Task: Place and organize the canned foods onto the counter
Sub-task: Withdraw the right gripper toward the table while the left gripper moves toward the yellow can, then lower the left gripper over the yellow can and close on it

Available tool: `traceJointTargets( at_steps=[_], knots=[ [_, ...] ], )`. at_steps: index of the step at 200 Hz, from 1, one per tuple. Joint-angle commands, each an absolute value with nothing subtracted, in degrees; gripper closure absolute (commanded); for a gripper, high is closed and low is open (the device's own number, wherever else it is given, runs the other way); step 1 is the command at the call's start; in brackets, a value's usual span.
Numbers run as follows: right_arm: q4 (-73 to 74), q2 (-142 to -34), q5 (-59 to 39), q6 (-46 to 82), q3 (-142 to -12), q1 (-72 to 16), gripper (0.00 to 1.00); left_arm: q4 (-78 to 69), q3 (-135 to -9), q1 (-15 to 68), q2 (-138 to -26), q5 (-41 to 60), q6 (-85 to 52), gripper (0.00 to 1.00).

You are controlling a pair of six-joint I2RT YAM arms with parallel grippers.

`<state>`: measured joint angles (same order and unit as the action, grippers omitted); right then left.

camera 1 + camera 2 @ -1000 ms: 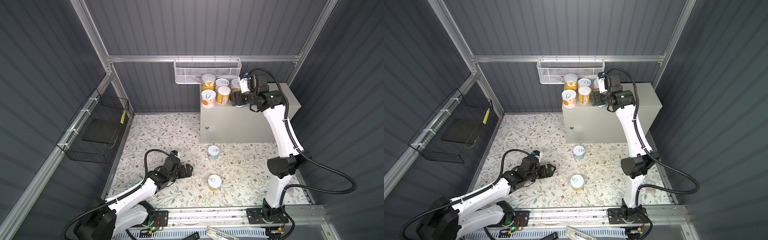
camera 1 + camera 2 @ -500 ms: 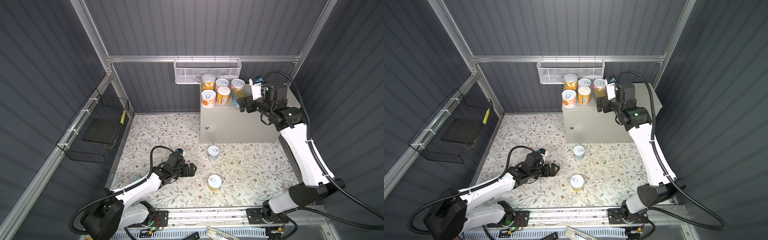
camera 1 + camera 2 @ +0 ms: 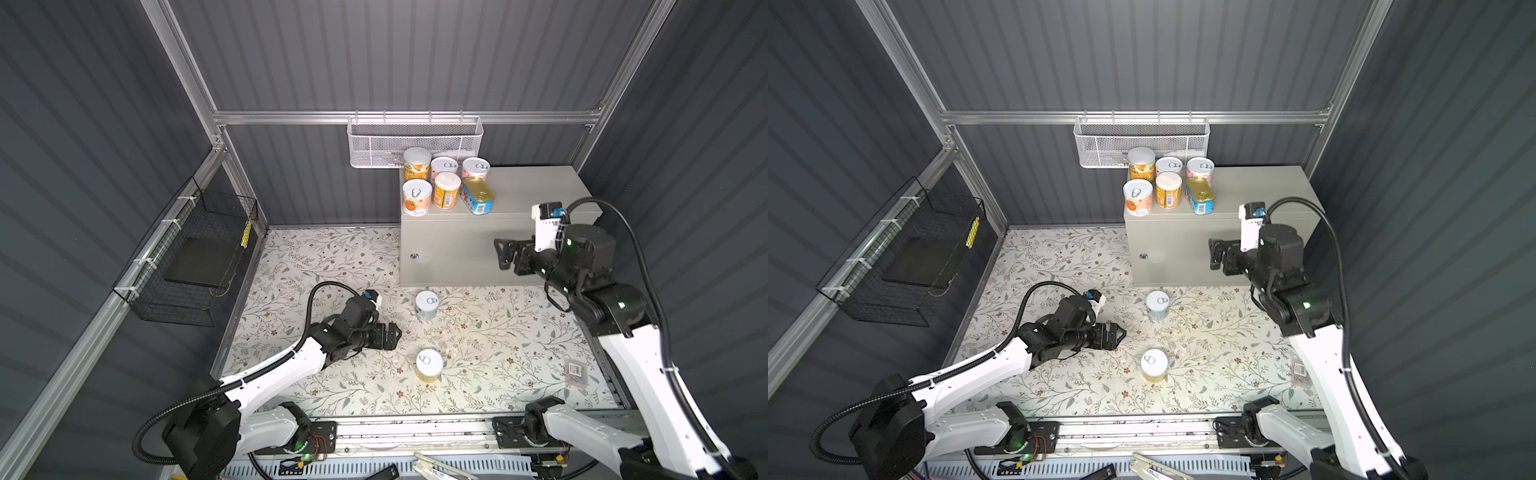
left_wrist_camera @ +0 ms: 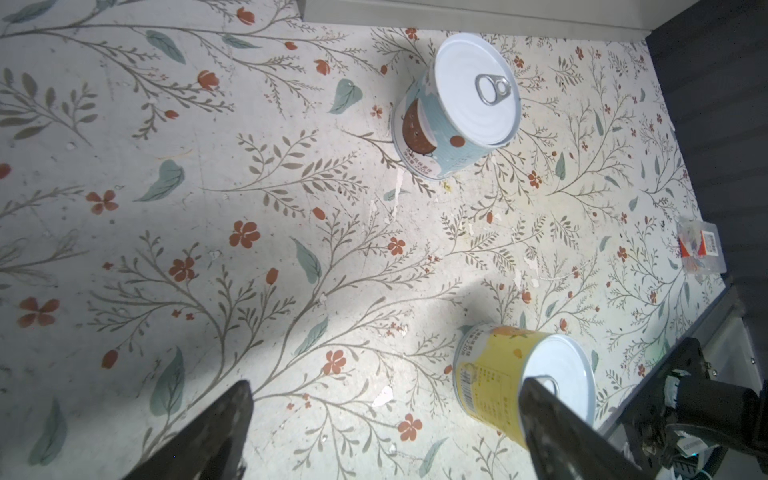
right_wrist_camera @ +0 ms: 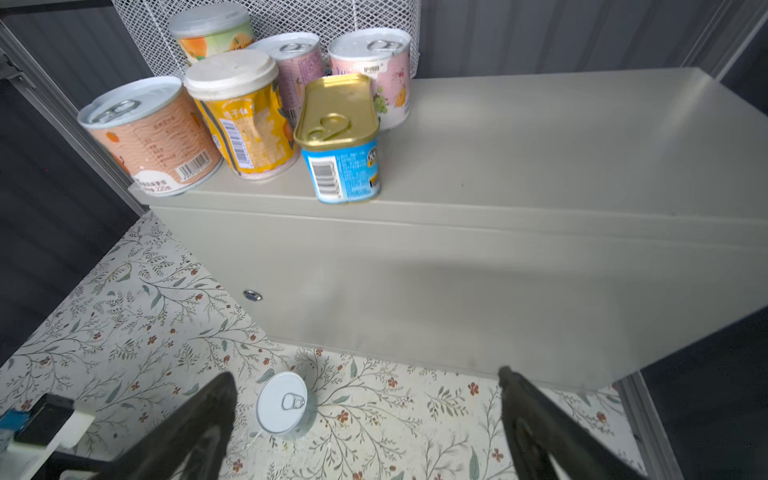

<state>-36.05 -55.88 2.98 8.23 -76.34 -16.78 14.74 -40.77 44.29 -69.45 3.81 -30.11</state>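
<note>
Several canned foods stand grouped at the left end of the beige counter (image 3: pixel 536 187), among them a gold-topped blue oblong tin (image 3: pixel 478 195) (image 5: pixel 338 137). On the floral floor a pale-blue can (image 3: pixel 427 303) (image 4: pixel 457 108) (image 5: pixel 282 409) stands before the counter, and a yellow can (image 3: pixel 429 365) (image 4: pixel 507 386) nearer the front. My left gripper (image 3: pixel 395 332) (image 4: pixel 386 384) hovers low over the floor, open and empty, left of both cans. My right gripper (image 3: pixel 500 254) (image 5: pixel 365 374) hovers open and empty before the counter's front face, pointing left.
A white mesh basket (image 3: pixel 415 141) hangs on the back wall just above the counter's cans. A black wire basket (image 3: pixel 195 257) hangs on the left wall. A small packet (image 3: pixel 575 374) lies at the floor's right edge. A metal rail (image 3: pixel 415 428) runs along the front.
My right gripper has left the blue oblong tin on the counter and drawn back to the right in front of it. My left gripper slid slightly toward the cans.
</note>
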Motion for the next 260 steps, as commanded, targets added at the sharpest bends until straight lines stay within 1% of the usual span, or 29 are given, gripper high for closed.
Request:
traceJointTargets(
  at_steps=[1,26,44,62,73,96,116,147,217,260],
  knots=[
    [-39.8,-49.0,0.3,14.5,-69.2,-16.6,0.01,19.8,-43.9,47.5,-70.7,1.1,-29.0,0.0],
    [-39.2,-38.6,-3.0,18.8,-58.2,-16.6,0.01,20.7,-45.9,51.7,-72.9,-1.6,-30.7,0.0],
    [-40.0,-33.4,-6.1,19.4,-52.6,-16.6,0.01,20.9,-47.5,54.5,-75.7,-4.5,-30.6,0.0],
    [-41.6,-30.7,-6.3,20.7,-48.8,-16.6,0.01,22.6,-49.8,55.8,-79.4,-5.8,-29.8,0.0],
    [-41.6,-29.5,-8.8,21.3,-46.6,-16.6,0.01,23.6,-51.0,56.8,-80.9,-6.7,-29.6,0.0],
    [-40.3,-26.9,-12.6,23.8,-42.0,-16.6,0.01,24.0,-52.1,59.2,-82.0,-9.6,-30.7,0.0],
    [-39.8,-24.7,-13.8,25.7,-38.2,-16.6,0.01,24.0,-53.0,60.8,-83.1,-10.8,-31.6,0.0],
    [-39.2,-21.8,-14.9,28.5,-35.9,-16.6,0.01,23.3,-55.1,63.0,-85.7,-11.2,-31.8,0.0],
    [-40.2,-18.2,-14.4,29.9,-34.6,-16.6,0.01,25.7,-64.2,67.9,-96.5,-11.7,-29.8,0.0],
    [-40.7,-17.4,-13.8,30.1,-34.7,-16.6,0.01,24.7,-65.6,68.8,-99.9,-12.6,-30.3,0.0]
  ],
)
